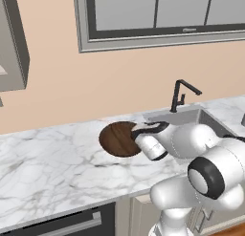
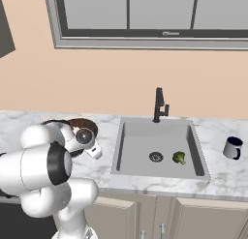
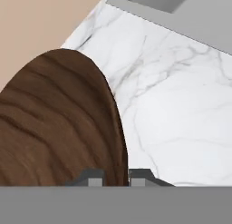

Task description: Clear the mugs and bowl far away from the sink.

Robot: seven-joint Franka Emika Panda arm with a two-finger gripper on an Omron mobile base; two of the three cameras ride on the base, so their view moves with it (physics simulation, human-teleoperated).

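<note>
1. The bowl (image 1: 117,139) is sitting on the marble counter (image 1: 48,158) just left of the sink (image 2: 160,146), near the back wall; in the hand view its wood-grained rim (image 3: 118,128) is running right down between the two finger tips.
2. The gripper (image 3: 116,177) is pinching that rim, one finger tip inside the bowl and one outside, with only the thin wall between them. The hold is looking narrow and set at one edge, so the wide bowl is likely hanging its weight well off to one side.
3. Risk: as the arm is lifting, the bowl may be swinging or pivoting in the fingers and slipping out, landing back on the counter or tipping toward the sink.
4. Risk: a low carry may be dragging the bowl's far edge across the marble and prying it loose.
5. Farther out, the dark mug (image 2: 233,148) is standing on the counter right of the sink, well apart from the arm, so it is in no danger now.
6. A piece of broccoli (image 2: 179,157) is lying in the basin beside the drain; the faucet (image 2: 160,105) is standing behind it, clear of the arm.
</note>
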